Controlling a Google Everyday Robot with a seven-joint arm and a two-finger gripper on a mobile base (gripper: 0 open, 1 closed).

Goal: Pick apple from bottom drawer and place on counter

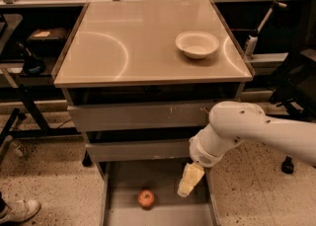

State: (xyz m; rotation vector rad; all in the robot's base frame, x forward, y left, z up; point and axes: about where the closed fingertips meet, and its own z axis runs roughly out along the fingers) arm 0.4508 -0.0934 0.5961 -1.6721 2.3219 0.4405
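Apple (pixel 145 198) lies in the open drawer (pixel 129 179); gripper (pixel 184 189) hangs near it, not touching. It is empty; I cannot tell whether it is open or closed.

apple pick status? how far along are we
Done: the drawer is pulled open, with the apple lying on its floor. In hand: the gripper hangs over the drawer, just right of the apple and not touching it. Left: grasp the apple, lift it out and set it on the counter, where a bowl sits near the right edge.
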